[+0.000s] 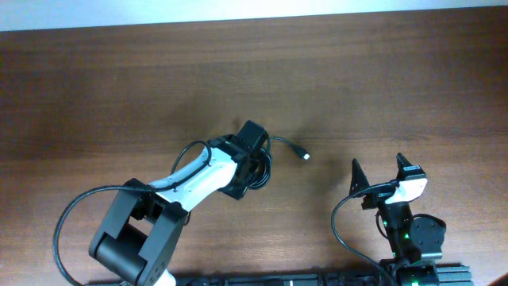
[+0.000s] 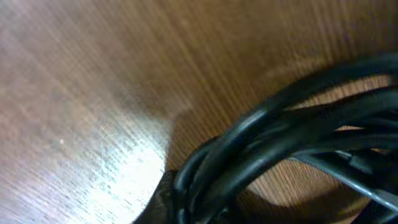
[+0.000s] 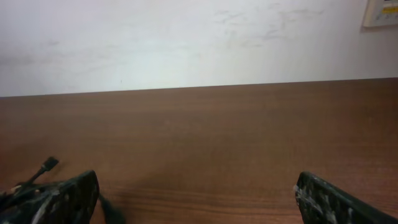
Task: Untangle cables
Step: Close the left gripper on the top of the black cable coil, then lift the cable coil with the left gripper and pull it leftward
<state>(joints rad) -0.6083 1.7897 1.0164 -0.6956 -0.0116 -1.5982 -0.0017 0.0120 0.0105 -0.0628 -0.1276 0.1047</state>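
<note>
2 arms: left arm (image 1: 202,179) stretched low onto cables (image 2: 280,149), grasp hidden, cannot tell; right fingers (image 1: 357,176) spread, raised.

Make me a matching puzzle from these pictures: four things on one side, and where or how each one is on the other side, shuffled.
Things
1. coiled bundle of thin black cables
2. loose cable end with small metallic plug
3. right gripper
4. left gripper

States
A. jaws wide apart, holding nothing
B. sits directly over the cable coil
C. lies alone on the brown wooden tabletop, between the two grippers
D. bunched up, mostly hidden under a gripper

Pairs: 1-D, 2-C, 3-A, 4-B
</note>
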